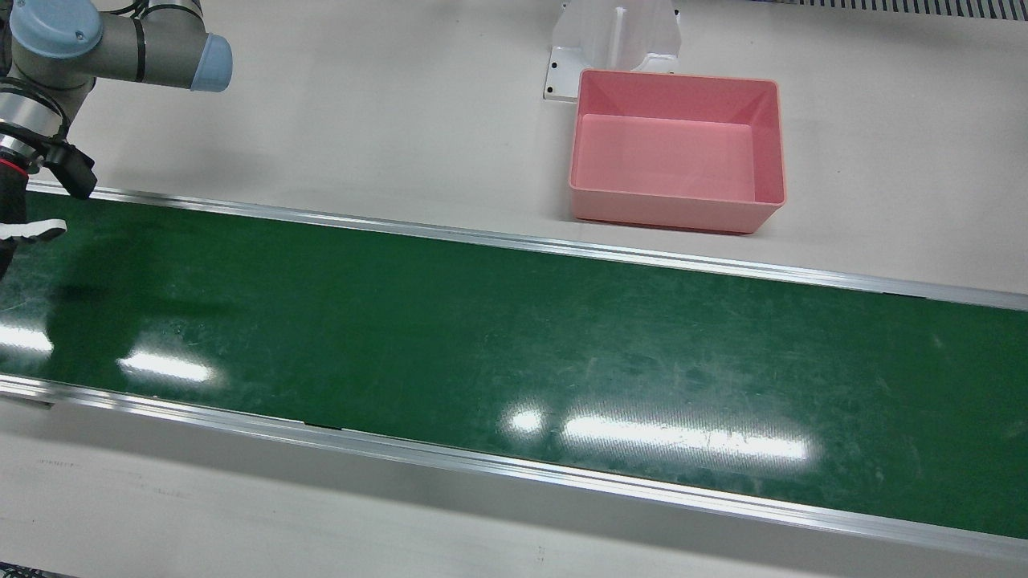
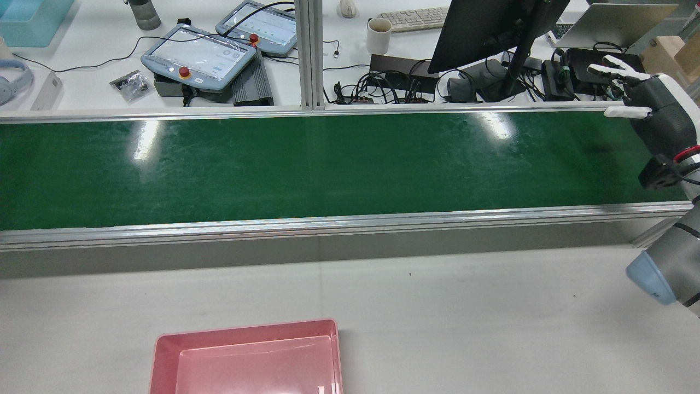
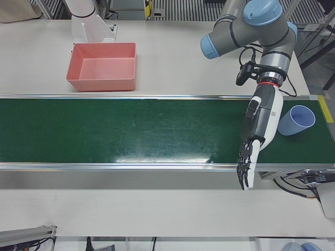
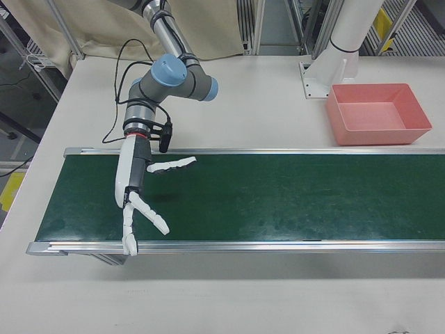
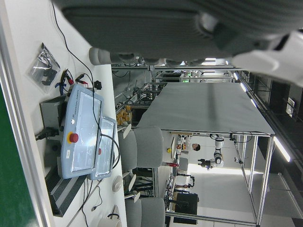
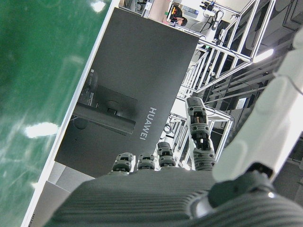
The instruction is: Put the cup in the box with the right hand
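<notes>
Blue cup sits at the belt end, just beside the outstretched, empty left hand. Its mouth faces the left-front view's upper right. Right hand splayed wide, empty.

Grey arm, blue caps, white robot hand.

**One brand name on show**

Right hand view: white capitals "HUAWEI" run along the dark back of the monitor. A small label patch sits on the hand in the left-front view, too small to read.
</notes>
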### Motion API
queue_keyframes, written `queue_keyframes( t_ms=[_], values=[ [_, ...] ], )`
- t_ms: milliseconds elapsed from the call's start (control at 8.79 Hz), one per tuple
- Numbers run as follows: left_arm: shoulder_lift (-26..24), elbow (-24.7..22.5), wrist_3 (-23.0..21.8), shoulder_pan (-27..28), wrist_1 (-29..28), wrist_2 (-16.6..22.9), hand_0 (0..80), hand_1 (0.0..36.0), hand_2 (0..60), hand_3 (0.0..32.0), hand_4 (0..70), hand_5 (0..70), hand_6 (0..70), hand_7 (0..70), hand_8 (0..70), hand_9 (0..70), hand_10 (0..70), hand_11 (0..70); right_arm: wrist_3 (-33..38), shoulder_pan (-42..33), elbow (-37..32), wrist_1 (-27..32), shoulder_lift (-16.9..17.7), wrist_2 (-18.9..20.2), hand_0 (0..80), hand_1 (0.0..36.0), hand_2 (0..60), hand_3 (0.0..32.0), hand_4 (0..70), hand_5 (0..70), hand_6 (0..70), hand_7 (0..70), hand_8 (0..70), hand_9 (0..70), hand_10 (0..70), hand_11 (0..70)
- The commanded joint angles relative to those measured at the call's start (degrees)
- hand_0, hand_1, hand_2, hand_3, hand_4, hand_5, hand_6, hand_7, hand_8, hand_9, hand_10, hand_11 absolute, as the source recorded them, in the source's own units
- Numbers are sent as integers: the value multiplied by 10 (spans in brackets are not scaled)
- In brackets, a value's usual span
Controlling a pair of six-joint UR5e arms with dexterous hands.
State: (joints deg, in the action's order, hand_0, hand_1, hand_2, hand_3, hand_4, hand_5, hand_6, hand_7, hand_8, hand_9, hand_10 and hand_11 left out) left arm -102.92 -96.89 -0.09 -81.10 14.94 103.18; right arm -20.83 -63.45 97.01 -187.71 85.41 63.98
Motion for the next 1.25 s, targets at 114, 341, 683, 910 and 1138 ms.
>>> queue_keyframes(
  t_ms=[114, 341, 683, 910, 1138],
  values=[
    [0, 1, 0, 0, -1, 0, 0, 0, 0, 0, 0, 0, 0, 0, 0, 0, 0, 0, 0, -7, 8, 0, 3, 2, 460, 40, 0, 0, 207, 23, 37, 144, 22, 71, 44, 71],
    [0, 2, 0, 1, -1, 0, 0, 0, 0, 0, 0, 0, 0, 0, 0, 0, 0, 0, 4, -14, 14, 0, 25, 3, 462, 41, 0, 0, 208, 23, 36, 144, 17, 63, 40, 65],
    [0, -1, 0, 0, 1, 0, 0, 0, 0, 0, 0, 0, 0, 0, 0, 0, 0, 0, 11, -11, 43, 1, 54, 3, 462, 38, 0, 0, 164, 25, 31, 120, 13, 53, 39, 65],
    [0, -1, 0, 0, 0, 0, 0, 0, 0, 0, 0, 0, 0, 0, 0, 0, 0, 0, 12, -10, 58, 1, 59, 4, 462, 44, 0, 16, 146, 25, 24, 101, 13, 50, 34, 58],
    [1, 0, 0, 0, -1, 1, 0, 0, 0, 0, 0, 0, 0, 0, 0, 0, 0, 0, 11, -4, 48, 1, 69, 3, 462, 50, 0, 72, 101, 26, 12, 66, 1, 25, 29, 53]
  ],
)
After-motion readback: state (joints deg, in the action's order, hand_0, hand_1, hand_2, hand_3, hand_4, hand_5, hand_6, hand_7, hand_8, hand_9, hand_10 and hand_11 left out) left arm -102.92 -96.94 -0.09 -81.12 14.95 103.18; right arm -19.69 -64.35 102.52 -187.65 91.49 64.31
